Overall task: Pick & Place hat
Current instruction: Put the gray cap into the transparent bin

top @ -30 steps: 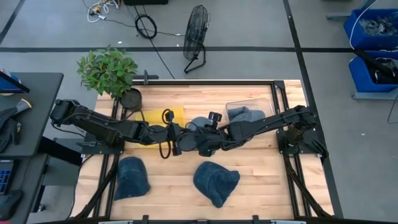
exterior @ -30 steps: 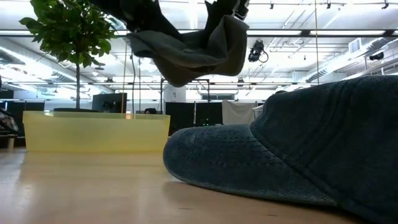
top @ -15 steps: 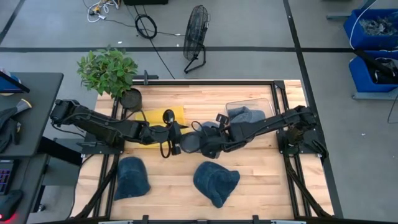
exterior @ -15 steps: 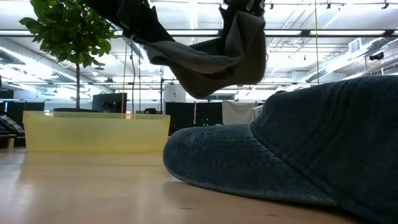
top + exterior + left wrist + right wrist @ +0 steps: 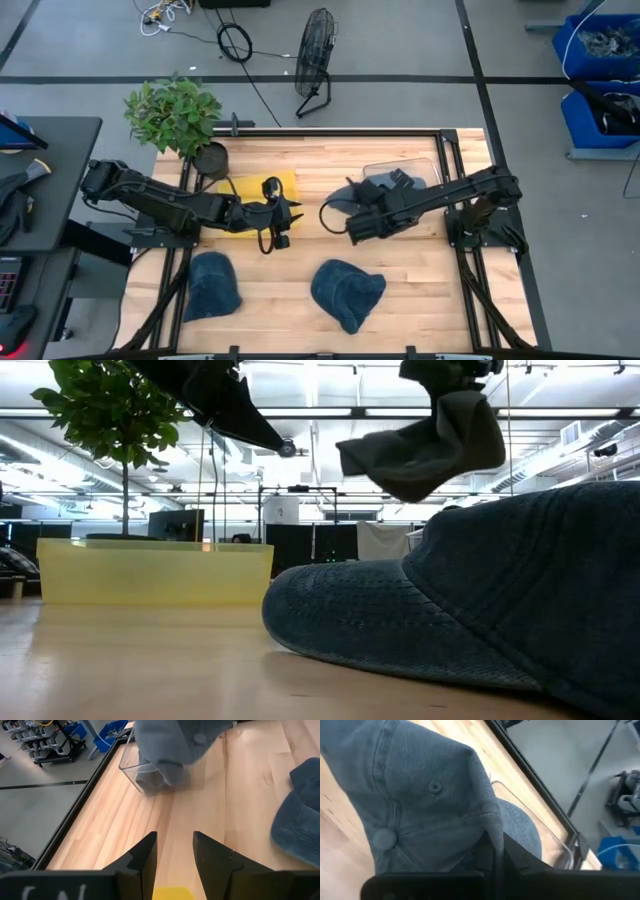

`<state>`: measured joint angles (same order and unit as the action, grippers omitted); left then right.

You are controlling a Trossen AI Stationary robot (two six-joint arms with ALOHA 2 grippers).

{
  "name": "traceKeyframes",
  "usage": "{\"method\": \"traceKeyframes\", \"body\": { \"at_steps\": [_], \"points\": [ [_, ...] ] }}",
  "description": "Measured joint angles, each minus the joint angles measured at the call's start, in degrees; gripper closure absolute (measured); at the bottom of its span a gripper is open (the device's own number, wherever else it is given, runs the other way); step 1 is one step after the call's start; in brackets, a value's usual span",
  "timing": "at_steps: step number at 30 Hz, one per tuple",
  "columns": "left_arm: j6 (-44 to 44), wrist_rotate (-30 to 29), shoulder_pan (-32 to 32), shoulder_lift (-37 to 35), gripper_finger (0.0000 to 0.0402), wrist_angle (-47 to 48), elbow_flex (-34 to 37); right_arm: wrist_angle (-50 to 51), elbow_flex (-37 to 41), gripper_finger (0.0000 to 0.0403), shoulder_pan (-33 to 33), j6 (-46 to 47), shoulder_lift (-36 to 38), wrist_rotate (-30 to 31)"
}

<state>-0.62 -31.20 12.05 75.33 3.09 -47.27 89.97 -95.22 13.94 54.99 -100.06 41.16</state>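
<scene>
A grey-blue denim hat (image 5: 345, 195) hangs in the air over the middle of the table, with my right gripper (image 5: 364, 206) shut on it; the low view shows the hat (image 5: 430, 445) sagging below that gripper. My left gripper (image 5: 288, 215) stands open to the left of the hat, over the yellow tray's (image 5: 250, 190) right end, its fingers (image 5: 145, 862) apart with nothing between them. A clear bin (image 5: 402, 180) at the far right holds another hat. Two dark blue hats (image 5: 212, 285) (image 5: 347, 292) lie on the near part of the table. My right gripper pinches an edge of the hat's crown (image 5: 492, 827) between its two shut fingers; one layer or several, I cannot tell. The hat hangs slack below the fingers, clear of the table, with its top button (image 5: 382, 839) turned toward the wrist camera.
A potted plant (image 5: 175, 115) stands at the table's far left corner. The near dark blue hat (image 5: 480, 600) fills the low view's right half. The table's black frame (image 5: 455, 150) runs close beside the bin.
My left gripper has opened and let go of the hat, which had been slung between both grippers. My right gripper has carried the hat toward the table's right and far side, nearer the clear bin. The hat now hangs from it alone.
</scene>
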Motion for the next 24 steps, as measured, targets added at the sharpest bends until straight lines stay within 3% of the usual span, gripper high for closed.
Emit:
{"method": "traceKeyframes", "body": {
  "at_steps": [8, 16, 24],
  "points": [
    [0.0, 0.07, -0.69, 0.02, 0.0273, 1.07, 0.0, 0.0, 1.11, 0.0393, -4.12, 9.39, 4.93, 1.21],
    [0.02, 0.09, -1.03, 0.02, 0.0273, 3.34, 0.0, 0.05, 6.74, 0.0393, -10.95, 7.64, 6.48, -9.81],
    [-0.02, 0.09, -1.03, 0.02, 0.0273, 3.23, 0.0, 0.05, 14.75, 0.0393, -18.56, 7.53, 6.74, -15.64]
  ]
}}
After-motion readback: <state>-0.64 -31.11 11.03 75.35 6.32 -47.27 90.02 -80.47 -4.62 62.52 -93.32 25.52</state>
